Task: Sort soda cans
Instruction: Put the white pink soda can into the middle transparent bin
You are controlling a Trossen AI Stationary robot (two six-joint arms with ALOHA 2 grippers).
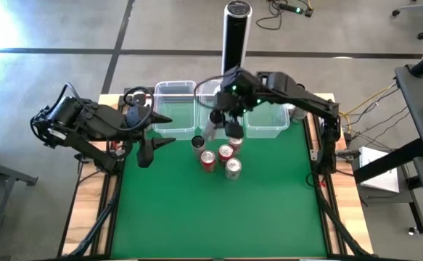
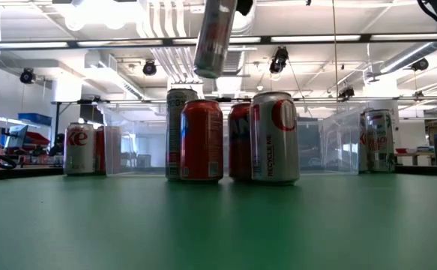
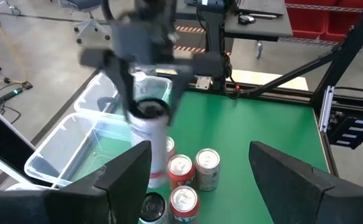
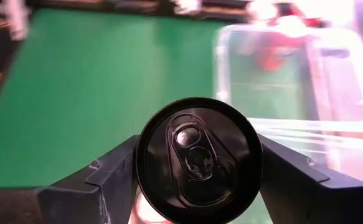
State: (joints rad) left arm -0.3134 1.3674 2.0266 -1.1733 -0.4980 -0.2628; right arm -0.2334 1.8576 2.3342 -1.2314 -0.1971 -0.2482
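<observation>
My right gripper (image 1: pixel 223 122) is shut on a silver-white soda can (image 2: pixel 216 37), held high above a cluster of soda cans on the green mat. The cluster has two red cans (image 1: pixel 209 160) (image 1: pixel 226 152), a silver-white can (image 1: pixel 233 168) and a dark-topped can (image 1: pixel 198 143), all upright on their bases. In the low view more cans (image 2: pixel 79 148) (image 2: pixel 379 140) show at the left and right behind clear bin walls. My left gripper (image 1: pixel 153 143) waits open at the mat's left edge, pointing toward the cluster. My right gripper pinches the can's side wall just below its top rim (image 4: pixel 145 163) between its two fingers, one on each side. The fingers come from above, pointing down. The can hangs below them, slightly tilted and lifted clear of the cans on the mat.
Three clear plastic bins (image 1: pixel 175 106) (image 1: pixel 212 98) (image 1: pixel 268 122) stand in a row along the mat's far edge. A tall black-and-silver post (image 1: pixel 235 32) rises behind them. The green mat (image 1: pixel 218 217) lies bare toward the near edge.
</observation>
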